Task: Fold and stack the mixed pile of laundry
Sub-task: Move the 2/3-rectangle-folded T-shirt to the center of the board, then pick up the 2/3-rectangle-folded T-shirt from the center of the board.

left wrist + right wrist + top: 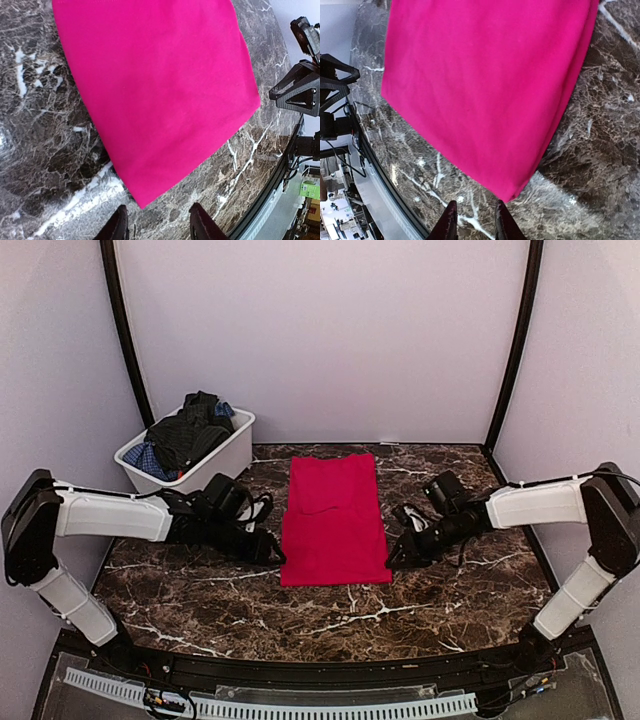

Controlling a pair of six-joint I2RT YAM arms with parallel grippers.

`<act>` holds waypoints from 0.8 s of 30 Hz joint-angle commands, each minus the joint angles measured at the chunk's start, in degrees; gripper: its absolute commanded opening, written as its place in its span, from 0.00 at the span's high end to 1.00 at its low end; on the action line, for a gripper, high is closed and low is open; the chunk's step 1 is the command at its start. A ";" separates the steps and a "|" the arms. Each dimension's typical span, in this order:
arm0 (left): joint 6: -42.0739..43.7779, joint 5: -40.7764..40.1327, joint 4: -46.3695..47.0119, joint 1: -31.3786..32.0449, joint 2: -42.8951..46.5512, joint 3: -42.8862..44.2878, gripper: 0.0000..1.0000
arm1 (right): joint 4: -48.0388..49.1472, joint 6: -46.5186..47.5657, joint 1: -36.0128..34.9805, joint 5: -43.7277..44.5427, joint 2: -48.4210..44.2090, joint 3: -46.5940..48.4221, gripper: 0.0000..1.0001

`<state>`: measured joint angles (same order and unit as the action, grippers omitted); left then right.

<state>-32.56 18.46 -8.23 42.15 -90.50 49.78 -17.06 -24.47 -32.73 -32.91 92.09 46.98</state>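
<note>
Red cloth lies flat in the middle of the marble table, flanked at its near corners by left gripper and right gripper, both parted and holding nothing; white bin at far left holds dark shirt and blue checked garment.

This was a lab booth: plain pale walls boxed in a dark marbled tabletop, with a white slotted cable duct before it.

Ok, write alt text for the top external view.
A red cloth lies folded flat at the centre of a dark marble table, with the left arm and right arm reaching toward its near corners. A white bin of dark garments stands at the far left.
</note>
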 commanded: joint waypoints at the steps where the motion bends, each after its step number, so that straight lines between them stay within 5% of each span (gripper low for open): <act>1: -2.82 -0.54 -2.06 -0.15 5.69 -5.31 0.59 | -2.53 -1.86 -0.22 0.94 -5.22 -1.72 0.75; 13: -7.07 3.41 6.91 0.74 2.87 -11.55 0.61 | 5.67 -4.17 -0.31 -2.13 2.77 -4.57 0.72; 24: -5.38 4.53 8.77 1.31 -4.49 -6.57 0.67 | 6.29 -3.32 -0.32 -2.64 6.32 -2.60 0.73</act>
<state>-39.22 22.50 0.78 43.27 -92.64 40.84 -11.64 -28.25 -32.75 -36.45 96.33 43.64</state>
